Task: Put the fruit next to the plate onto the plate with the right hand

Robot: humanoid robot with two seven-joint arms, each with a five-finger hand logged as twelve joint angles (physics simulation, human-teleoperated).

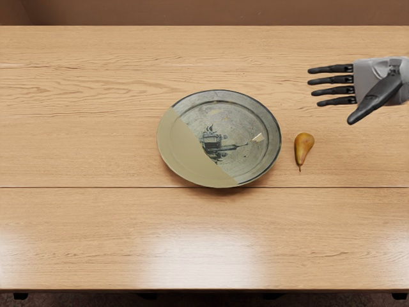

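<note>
A small yellow-orange pear [303, 147] lies on the wooden table just right of the plate, its stem pointing toward the near edge. The round grey-green plate [185, 160] with a dark picture in its middle sits at the table's centre, with nothing on it. My right hand [332, 89] comes in from the right edge, up and to the right of the pear and well apart from it. Its fingers are stretched out flat toward the left, thumb angled down, holding nothing. The left arm does not show.
The wooden table [96, 224] stretches wide on every side of the plate, its near edge along the bottom of the view. No other objects stand on it.
</note>
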